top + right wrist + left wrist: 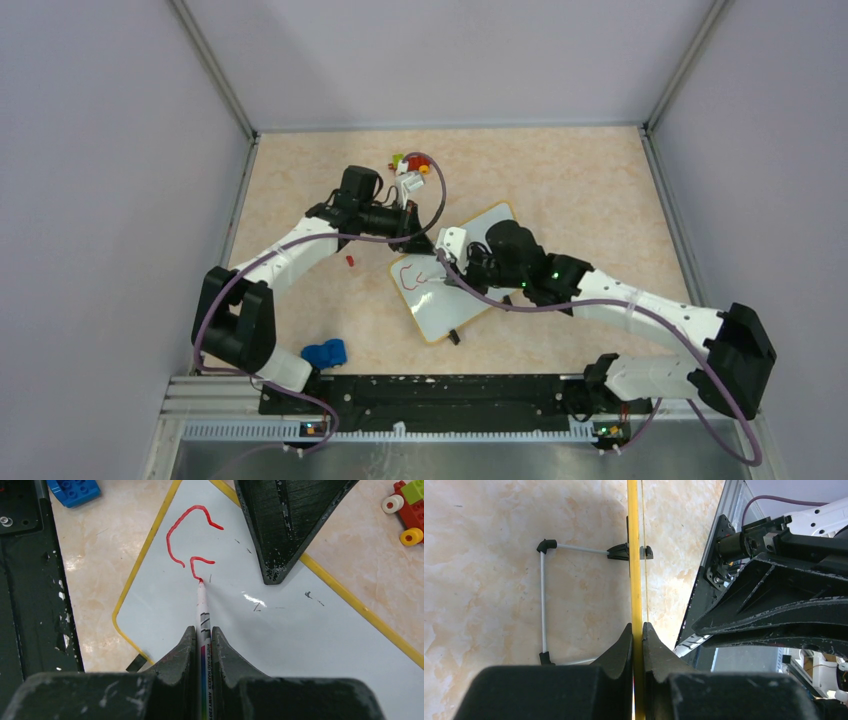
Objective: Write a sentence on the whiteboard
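Observation:
The whiteboard (447, 303) lies tilted mid-table; its rim looks yellow. My left gripper (417, 238) is shut on its far rim, which the left wrist view shows edge-on (635, 570) between the closed fingers (637, 628). My right gripper (453, 250) is shut on a white marker (202, 605) with its red tip touching the board (290, 630). Of the sentence (168, 540), only a red "C" and part of a second letter show. A left finger (280, 525) rests on the board's far part.
A blue brick (324, 353) lies near the left arm's base, also in the right wrist view (75, 490). Coloured bricks (410, 165) sit behind the board. A small red piece (350, 261) lies to its left. A wire stand (544, 600) lies behind the board. A black rail (440, 390) runs along the near edge.

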You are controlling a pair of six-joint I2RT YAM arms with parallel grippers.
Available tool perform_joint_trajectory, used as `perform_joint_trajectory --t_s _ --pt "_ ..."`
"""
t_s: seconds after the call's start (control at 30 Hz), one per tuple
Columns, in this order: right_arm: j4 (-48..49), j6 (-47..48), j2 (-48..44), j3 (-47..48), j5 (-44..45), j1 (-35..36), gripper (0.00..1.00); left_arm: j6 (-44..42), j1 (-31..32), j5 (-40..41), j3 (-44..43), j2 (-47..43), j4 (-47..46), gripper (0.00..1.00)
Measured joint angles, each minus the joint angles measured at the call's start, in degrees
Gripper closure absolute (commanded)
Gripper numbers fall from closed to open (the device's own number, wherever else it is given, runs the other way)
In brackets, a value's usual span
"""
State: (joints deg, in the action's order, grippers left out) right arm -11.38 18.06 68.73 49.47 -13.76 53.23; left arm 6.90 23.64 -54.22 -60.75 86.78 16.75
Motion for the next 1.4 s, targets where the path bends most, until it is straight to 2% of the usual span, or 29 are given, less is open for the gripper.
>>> perform_joint_trajectory --t_s 1.4 --pt "1.1 -0.3 1.2 2.3 0.4 -0.4 1.0 0.0 -0.3 -0.8 -0.5 0.8 0.3 1.0"
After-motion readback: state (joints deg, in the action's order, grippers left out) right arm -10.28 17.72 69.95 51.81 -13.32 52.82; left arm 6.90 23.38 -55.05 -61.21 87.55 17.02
